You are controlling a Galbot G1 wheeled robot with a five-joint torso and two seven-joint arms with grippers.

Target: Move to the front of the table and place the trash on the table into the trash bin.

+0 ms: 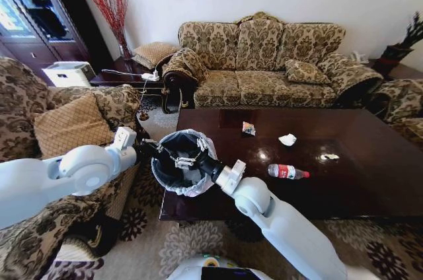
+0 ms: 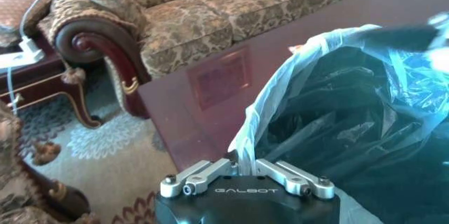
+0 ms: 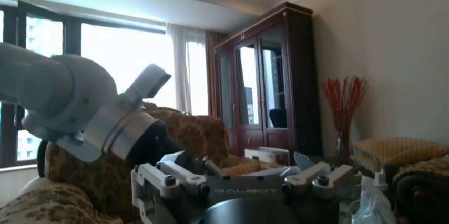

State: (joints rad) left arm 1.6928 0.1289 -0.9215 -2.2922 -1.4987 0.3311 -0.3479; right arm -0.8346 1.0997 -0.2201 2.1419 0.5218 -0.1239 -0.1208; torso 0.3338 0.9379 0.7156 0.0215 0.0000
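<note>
While the trash bin [image 1: 180, 161] hangs over the near left corner of the table [image 1: 370, 181] in my head view, I see both arms meeting at it: left gripper [image 1: 147, 149] on the bin's left rim, right gripper [image 1: 187, 160] reaching across the bin's mouth from the right. Trash is on the tabletop: printed wrapper [image 1: 248, 128] nearest the sofa [image 1: 264, 62], white paper wad [image 1: 287, 139] mid-table, clear bottle with red label [image 1: 287, 172] near the front edge, another small white scrap [image 1: 330, 156] to its right. Left wrist view: left gripper [image 2: 240, 169] has its fingers [image 2: 197, 175] pinched closed on the bag's ruffled edge at the bin [image 2: 350, 129] rim, table corner [image 2: 210, 92] just beyond. Right wrist view: right gripper [image 3: 245, 174] points toward the left arm [image 3: 77, 108], with fingers [image 3: 316, 174] spread apart and nothing visible between them.
</note>
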